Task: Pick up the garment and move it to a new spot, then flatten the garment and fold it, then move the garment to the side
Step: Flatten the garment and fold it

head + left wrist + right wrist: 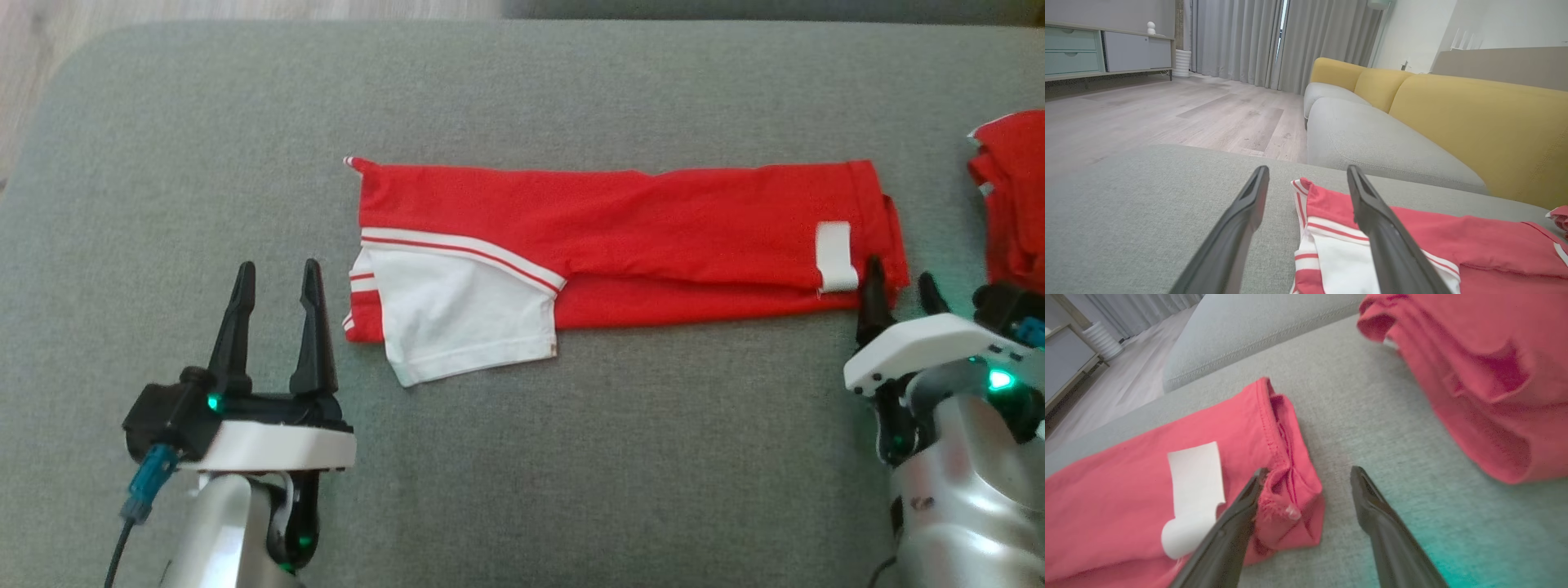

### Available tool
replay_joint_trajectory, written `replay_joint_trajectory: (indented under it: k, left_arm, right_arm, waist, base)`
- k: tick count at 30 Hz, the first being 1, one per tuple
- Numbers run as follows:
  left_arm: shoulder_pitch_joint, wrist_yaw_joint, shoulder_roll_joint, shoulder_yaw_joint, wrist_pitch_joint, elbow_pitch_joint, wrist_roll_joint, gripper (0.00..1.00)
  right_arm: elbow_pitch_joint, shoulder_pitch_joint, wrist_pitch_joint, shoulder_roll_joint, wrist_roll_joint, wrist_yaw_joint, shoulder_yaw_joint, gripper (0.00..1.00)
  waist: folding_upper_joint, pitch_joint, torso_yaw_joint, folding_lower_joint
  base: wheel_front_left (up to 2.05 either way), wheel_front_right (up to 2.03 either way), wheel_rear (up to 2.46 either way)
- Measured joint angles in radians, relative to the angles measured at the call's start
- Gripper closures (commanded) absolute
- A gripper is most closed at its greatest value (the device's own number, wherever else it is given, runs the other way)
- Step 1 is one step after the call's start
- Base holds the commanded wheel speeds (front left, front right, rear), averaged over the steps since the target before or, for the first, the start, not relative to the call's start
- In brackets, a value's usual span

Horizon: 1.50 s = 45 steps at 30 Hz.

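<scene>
Garment (629,237) lies folded lengthwise on cushion (571,457); left gripper (277,268) open beside one end, right gripper (900,271) open at the other.

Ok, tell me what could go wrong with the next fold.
1. The right tool stands open at the garment's layered hem; it may pinch only the top layer.
2. The red pile lies close on its right and could get snagged.
3. The white sleeve sticks out past the lower edge near the left tool and may flop loose when lifted.
</scene>
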Motion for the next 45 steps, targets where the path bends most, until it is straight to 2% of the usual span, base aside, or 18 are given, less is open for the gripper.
replay_joint_trajectory:
  k: [8,9,11,16,21,30,37,45]
  left_arm:
    - [-0.015,-0.007,-0.001,-0.012,0.0,0.01,0.002,0.0]
    - [-0.019,-0.007,-0.001,-0.014,0.0,0.011,0.002,0.0]
    - [-0.021,-0.007,-0.001,-0.015,0.0,0.011,0.002,0.0]
    - [-0.02,-0.007,0.001,-0.014,0.0,0.013,0.002,0.0]
    - [-0.018,-0.007,0.001,-0.012,0.0,0.013,0.002,0.0]
    - [-0.012,-0.007,0.0,-0.013,0.0,0.014,-0.012,0.0]
    - [0.009,-0.007,0.0,-0.013,0.0,0.019,-0.012,0.0]
    - [0.02,-0.007,0.0,-0.011,0.0,0.021,-0.009,0.0]
  right_arm:
    - [0.177,-0.105,-0.055,-0.012,-0.007,0.0,0.032,0.0]
    - [0.195,-0.11,-0.066,-0.014,-0.007,0.0,0.043,0.11]
    - [0.229,-0.123,-0.091,-0.017,-0.006,0.0,0.068,1.0]
    - [0.269,-0.131,-0.136,-0.01,-0.023,0.0,0.1,1.0]
    - [0.245,-0.137,-0.147,-0.007,-0.094,0.0,0.021,1.0]
    - [0.16,-0.137,-0.122,-0.129,-0.184,0.0,-0.114,1.0]
    - [0.076,-0.133,-0.1,-0.083,-0.183,0.0,-0.125,1.0]
    - [-0.033,-0.116,-0.046,-0.02,-0.149,0.0,-0.008,1.0]
  waist:
    - [0.0,0.02,0.005,-0.0001]
    - [0.0,0.019,0.003,-0.0001]
    - [0.0,0.016,-0.003,-0.0001]
    - [0.0,0.001,-0.023,-0.0001]
    - [0.0,-0.018,-0.04,-0.0002]
    - [0.0,-0.039,-0.053,-0.0002]
    - [0.0,-0.062,-0.055,-0.0002]
    - [0.0,-0.101,-0.04,-0.0003]
  base:
    - [0.0,0.0,0.0]
    - [0.0,0.0,0.0]
    - [0.0,0.0,0.0]
    - [0.0,0.0,0.0]
    - [0.0,0.0,0.0]
    - [0.0,0.0,0.0]
    - [0.0,0.0,0.0]
    - [0.0,0.0,0.0]
